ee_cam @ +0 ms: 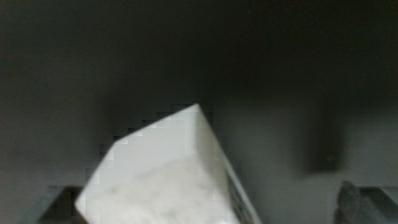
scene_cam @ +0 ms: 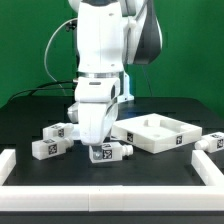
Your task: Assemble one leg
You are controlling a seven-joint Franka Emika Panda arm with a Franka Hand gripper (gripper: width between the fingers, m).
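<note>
A leg (scene_cam: 108, 153), a small white block with black-and-white tags, lies on the black table at the front centre of the exterior view. My gripper (scene_cam: 96, 147) is down at this leg's left end. In the wrist view the leg (ee_cam: 169, 170) is a blurred white block, close up between the fingers. It lies against one dark finger (ee_cam: 63, 205), while the other finger (ee_cam: 365, 205) stands well apart from it. The gripper (ee_cam: 214, 208) looks open, not closed on the leg.
Two more legs (scene_cam: 45, 148) (scene_cam: 58, 130) lie at the exterior view's left, and another (scene_cam: 206, 143) at its right. The large white square panel with raised rim (scene_cam: 155, 132) lies right of centre. White border rails (scene_cam: 10, 165) (scene_cam: 210, 168) edge the front.
</note>
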